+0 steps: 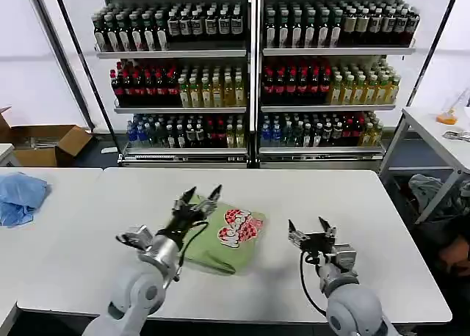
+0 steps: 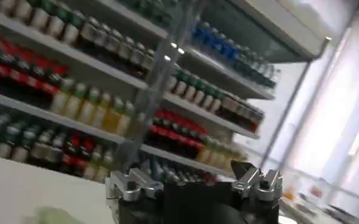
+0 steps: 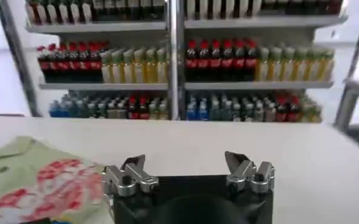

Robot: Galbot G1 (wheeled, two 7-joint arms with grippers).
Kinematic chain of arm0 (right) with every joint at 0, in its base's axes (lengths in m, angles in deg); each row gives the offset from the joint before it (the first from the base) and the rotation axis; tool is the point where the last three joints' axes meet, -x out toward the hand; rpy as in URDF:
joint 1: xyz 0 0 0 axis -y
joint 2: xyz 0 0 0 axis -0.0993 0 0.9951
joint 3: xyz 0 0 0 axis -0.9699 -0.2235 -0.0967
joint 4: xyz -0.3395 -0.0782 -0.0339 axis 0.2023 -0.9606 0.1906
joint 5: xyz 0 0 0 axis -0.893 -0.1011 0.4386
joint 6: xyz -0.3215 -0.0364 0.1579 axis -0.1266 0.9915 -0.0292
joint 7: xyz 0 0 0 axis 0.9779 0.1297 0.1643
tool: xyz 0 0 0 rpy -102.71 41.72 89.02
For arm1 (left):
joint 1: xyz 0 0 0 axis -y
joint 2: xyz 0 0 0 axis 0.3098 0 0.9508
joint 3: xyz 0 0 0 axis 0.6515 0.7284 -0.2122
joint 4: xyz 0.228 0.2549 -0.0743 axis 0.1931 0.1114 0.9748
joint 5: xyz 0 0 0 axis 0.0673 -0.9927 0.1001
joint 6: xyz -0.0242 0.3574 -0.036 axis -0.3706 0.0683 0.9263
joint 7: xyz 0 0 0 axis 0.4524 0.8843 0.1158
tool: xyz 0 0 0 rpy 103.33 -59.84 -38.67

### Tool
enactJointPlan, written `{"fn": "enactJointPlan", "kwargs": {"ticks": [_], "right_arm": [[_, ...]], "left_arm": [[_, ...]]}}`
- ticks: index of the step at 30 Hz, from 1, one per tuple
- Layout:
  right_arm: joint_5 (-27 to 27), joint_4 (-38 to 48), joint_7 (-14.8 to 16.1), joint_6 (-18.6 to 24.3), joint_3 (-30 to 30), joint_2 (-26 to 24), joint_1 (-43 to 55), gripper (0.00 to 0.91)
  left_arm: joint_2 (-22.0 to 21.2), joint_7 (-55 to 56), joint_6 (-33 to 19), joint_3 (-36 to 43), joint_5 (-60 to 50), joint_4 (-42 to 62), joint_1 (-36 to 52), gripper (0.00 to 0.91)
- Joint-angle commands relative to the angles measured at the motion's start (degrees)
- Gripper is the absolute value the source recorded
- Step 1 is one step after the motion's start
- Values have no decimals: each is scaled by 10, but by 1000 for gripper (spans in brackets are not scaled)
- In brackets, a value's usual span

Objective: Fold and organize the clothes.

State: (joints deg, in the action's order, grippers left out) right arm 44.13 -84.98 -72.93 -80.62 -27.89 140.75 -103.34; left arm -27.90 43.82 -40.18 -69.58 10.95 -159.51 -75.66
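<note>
Behind the work, tall shelves packed with bottles. In front, a broad white table. Toward its middle, slightly left, the light green polo shirt, folded into a compact bundle with the red-and-white chest print facing up. On a neighbouring table at far left, a crumpled light blue cloth. Over the shirt's left edge, the left gripper, fingers spread wide and holding nothing. Just beside the shirt on its right, apart from it, the right gripper, likewise spread wide and empty above bare tabletop.
</note>
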Motion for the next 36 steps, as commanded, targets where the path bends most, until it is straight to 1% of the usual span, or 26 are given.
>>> {"fn": "enactJointPlan", "kwargs": {"ticks": [1, 4, 8, 10, 11, 12, 13, 14, 15, 16, 23, 27, 30, 32, 36], "right_arm": [[133, 90, -86, 3, -130, 97, 104, 907], [140, 118, -98, 4, -139, 115, 118, 907], [147, 136, -106, 5, -141, 125, 126, 907], [167, 153, -113, 4, -141, 131, 133, 907], [178, 159, -121, 4, -141, 133, 136, 867], [185, 166, -124, 5, -139, 135, 140, 786], [196, 171, -126, 8, -137, 138, 145, 655], [201, 176, -127, 10, -135, 140, 149, 292], [204, 184, -130, 11, -134, 142, 154, 50], [205, 187, -131, 13, -134, 142, 157, 0], [219, 211, -135, 12, -138, 150, 177, 0], [222, 215, -142, 9, -136, 144, 179, 0], [218, 217, -140, 9, -137, 140, 180, 0], [206, 219, -137, 8, -137, 137, 182, 0], [127, 232, -116, -2, -139, 113, 193, 0]], "left_arm": [[30, 14, -31, -140, -31, -22, -85, 907], [29, 14, -35, -148, -33, -21, -97, 907], [26, 15, -38, -149, -36, -21, -106, 907], [22, 15, -39, -148, -39, -19, -107, 907], [21, 15, -39, -147, -40, -18, -107, 907], [19, 15, -39, -147, -41, -18, -107, 907], [17, 15, -39, -146, -42, -17, -106, 907], [16, 16, -39, -145, -43, -16, -106, 907], [14, 16, -39, -144, -44, -14, -106, 907], [14, 16, -39, -144, -44, -14, -105, 907], [11, 17, -39, -146, -45, -10, -107, 907], [12, 17, -39, -147, -44, -10, -112, 907], [9, 17, -40, -146, -44, -10, -116, 907], [6, 17, -40, -146, -44, -10, -118, 907], [3, 16, -40, -145, -44, -12, -117, 907]]}}
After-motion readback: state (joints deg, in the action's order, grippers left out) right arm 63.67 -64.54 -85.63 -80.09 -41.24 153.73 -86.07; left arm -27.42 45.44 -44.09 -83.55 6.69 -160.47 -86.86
